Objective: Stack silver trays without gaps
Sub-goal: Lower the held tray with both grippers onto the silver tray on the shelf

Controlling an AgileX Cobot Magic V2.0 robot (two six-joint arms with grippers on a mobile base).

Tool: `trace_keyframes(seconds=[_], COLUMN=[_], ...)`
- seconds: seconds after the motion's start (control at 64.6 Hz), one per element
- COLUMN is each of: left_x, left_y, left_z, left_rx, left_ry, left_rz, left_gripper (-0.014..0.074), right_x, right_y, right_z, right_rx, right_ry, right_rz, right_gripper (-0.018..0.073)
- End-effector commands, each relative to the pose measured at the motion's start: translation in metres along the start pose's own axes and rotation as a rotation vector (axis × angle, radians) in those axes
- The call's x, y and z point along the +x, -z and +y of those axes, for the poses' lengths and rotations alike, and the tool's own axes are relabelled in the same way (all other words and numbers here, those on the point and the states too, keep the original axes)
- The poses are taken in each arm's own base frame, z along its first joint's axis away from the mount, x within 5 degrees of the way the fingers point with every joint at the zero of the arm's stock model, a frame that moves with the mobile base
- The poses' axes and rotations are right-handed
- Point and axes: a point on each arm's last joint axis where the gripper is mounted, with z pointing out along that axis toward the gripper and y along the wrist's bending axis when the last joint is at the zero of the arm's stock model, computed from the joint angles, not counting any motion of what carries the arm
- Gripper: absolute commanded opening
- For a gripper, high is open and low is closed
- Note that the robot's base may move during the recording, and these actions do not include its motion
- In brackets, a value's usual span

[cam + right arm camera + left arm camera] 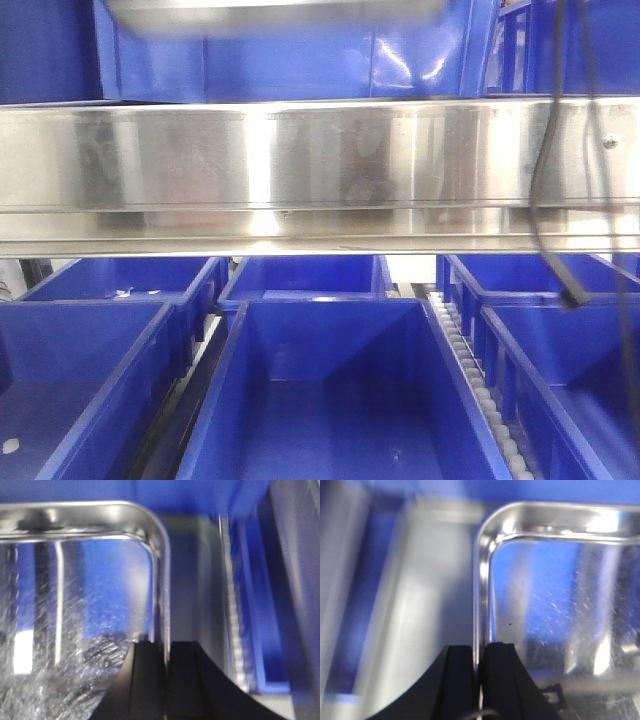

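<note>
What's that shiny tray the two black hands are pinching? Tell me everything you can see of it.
The silver tray looks like polished stainless steel. It is shallow, with rounded corners, sloping walls and a thin flared rim. Its floor is finely scratched and carries blue reflections. The left hand is shut on the rim of one side, and the right hand on the rim of the opposite side. What lies under the tray is too blurred to tell.

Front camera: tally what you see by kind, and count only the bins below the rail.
Blue bins below the rail: 6
Steel rail: 1
Silver tray: 1
Black cables: 2
Total: 10
</note>
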Motion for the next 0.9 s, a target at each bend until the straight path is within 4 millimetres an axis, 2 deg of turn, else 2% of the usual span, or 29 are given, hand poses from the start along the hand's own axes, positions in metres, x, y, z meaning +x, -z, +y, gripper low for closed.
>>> trace_keyframes(seconds=[0.0,0.248,0.635,0.697,0.743,0.79,0.805,0.836,0.882], left_x=[0.0,0.003,0.003,0.003,0.003,0.003,0.003,0.003,0.003], left_y=[-0.007,-0.023,-0.023,-0.023,-0.023,-0.023,-0.023,-0.023,-0.023], left_z=[-0.013,-0.015,-0.015,-0.015,-0.015,-0.015,-0.015,-0.015,-0.015], left_rx=[0.077,0.061,0.059,0.059,0.059,0.058,0.058,0.058,0.058], left_ry=[0.008,0.001,0.001,0.001,0.001,0.0,0.0,0.0,0.0], left_rz=[-0.002,0.028,0.03,0.03,0.03,0.029,0.029,0.029,0.029], left_gripper=[-0.0017,-0.0017,-0.0015,0.0029,0.0082,0.0181,0.0211,0.03,0.0377], right_x=[-0.002,0.004,0.001,0.001,0.001,0.001,0.001,0.001,0.002], right_y=[-0.005,-0.034,-0.036,-0.036,-0.036,-0.036,-0.036,-0.036,-0.036], right_z=[0.009,0.012,0.008,0.007,0.006,0.005,0.005,0.005,0.004], right_rx=[-0.083,-0.046,-0.039,-0.037,-0.033,-0.03,-0.029,-0.027,-0.025], right_ry=[-0.004,0.032,0.028,0.026,0.025,0.024,0.024,0.023,0.023], right_rz=[-0.016,0.052,0.046,0.048,0.052,0.056,0.058,0.061,0.064], right_gripper=[-0.0078,-0.0078,-0.0077,-0.0069,-0.0015,0.0074,0.0109,0.0244,0.0341])
